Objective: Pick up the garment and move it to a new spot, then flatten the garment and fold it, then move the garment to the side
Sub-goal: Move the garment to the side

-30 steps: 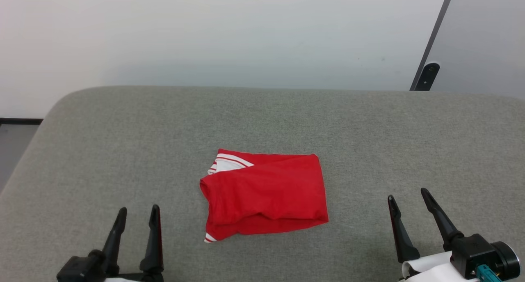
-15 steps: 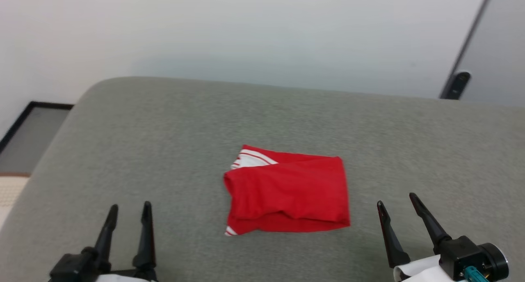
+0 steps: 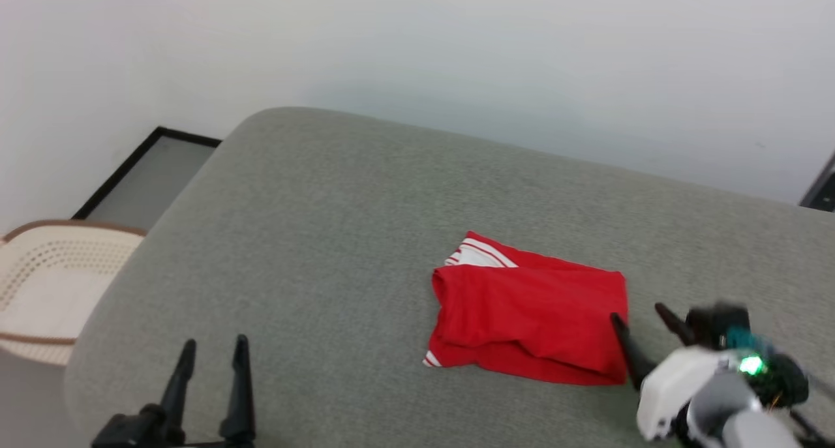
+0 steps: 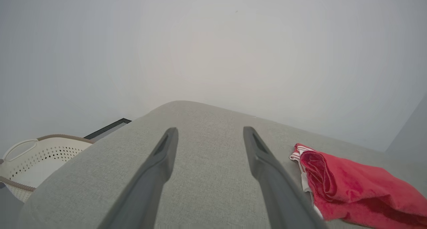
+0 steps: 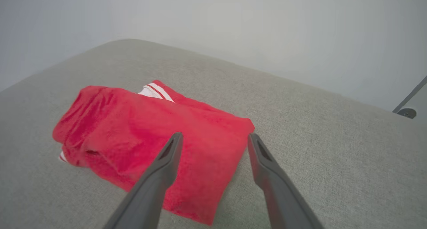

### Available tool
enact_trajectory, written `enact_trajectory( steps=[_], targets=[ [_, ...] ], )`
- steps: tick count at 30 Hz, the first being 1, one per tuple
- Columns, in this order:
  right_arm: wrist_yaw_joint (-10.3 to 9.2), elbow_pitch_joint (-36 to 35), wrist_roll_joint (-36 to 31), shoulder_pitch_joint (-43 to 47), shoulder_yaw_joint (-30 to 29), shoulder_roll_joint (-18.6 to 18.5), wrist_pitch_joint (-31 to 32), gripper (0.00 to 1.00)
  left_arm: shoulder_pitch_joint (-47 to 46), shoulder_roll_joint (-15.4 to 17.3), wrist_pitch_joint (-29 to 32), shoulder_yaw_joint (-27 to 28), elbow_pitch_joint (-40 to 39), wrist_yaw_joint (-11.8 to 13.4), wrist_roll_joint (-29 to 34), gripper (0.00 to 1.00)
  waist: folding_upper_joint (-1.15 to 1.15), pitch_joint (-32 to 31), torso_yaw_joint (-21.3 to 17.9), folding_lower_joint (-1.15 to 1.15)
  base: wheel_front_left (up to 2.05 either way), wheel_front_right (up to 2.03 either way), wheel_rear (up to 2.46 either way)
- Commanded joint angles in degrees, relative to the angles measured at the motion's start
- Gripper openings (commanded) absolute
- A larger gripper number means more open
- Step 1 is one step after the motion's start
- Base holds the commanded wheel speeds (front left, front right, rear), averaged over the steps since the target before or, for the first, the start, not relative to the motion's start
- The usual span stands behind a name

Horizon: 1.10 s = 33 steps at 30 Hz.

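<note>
Item: garment [image 3: 528, 311]; red T-shirt, folded into a rough rectangle
Location: lies flat on the bench [image 3: 326, 194], right of the bench's middle; held by neither claw
Upper face: plain red; soft creases along the left fold
Markings readable: striped trim, red on white, at the far left corner and again at the near left corner; the upward face carries no legible writing
Bench: grey woven fabric top; rounded far left corner
Left claw [image 3: 215, 342]: near left, above bare bench; well apart from the garment; fingers spread, nothing between them; the left wrist view [image 4: 210, 130] has the garment off to its right
Right claw [image 3: 638, 313]: at the garment's right edge; blurred in the head view; fingers spread, gripping nothing; in the right wrist view [image 5: 215, 135] one finger crosses the red cloth and the other lies over the bench just beside the edge; whether it touches the cloth cannot be told
Right wrist: white shell; green light [image 3: 750, 364] lit
Basket [image 3: 39, 285]: cream, perforated, brown rim; on the floor left of the bench
Backdrop: plain pale wall [image 3: 417, 57]
</note>
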Motion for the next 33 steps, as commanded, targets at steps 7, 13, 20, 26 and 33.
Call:
enact_trajectory(
  steps=[7, 13, 20, 26, 33],
  targets=[
    [-0.07, 6.35, 2.44, -11.09, -2.47, -3.28, 22.24, 1.00, -1.88, -0.40, -0.19, -3.53, 1.28, -0.20, -1.14, 1.00, 0.00, 3.42, 5.43, 0.00, 0.00, 0.00, 0.00],
    [-0.07, 9.53, 1.40, -15.60, -7.28, -2.61, 34.92, 1.00, -3.47, -0.73, -0.19, -5.16, 2.30, -0.21, -2.27, 1.00, 0.00, 6.36, 8.03, 0.00, 0.00, 0.00, 0.00],
    [-0.07, 13.78, -1.22, -18.78, -12.41, 0.20, 43.58, 1.00, -5.57, -1.20, -0.19, -6.36, 2.87, -0.22, -3.66, 1.00, 0.00, 9.82, 9.77, 0.00, 0.00, 0.00, 0.00],
    [-0.06, 19.12, -2.52, -21.04, -18.00, 3.41, 45.29, 0.00, -7.17, -1.48, -0.19, -7.46, 3.55, -0.22, -4.25, 1.00, 0.00, 11.49, 10.56, 0.00, 0.00, 0.00, 0.00],
    [-0.08, 22.07, -3.82, -22.76, -20.23, 3.56, 45.00, 0.00, -7.58, -1.44, -0.19, -7.05, 3.91, -0.20, -4.69, 1.00, 0.00, 11.78, 10.29, 0.00, 0.00, 0.00, 0.00]
  ],
)
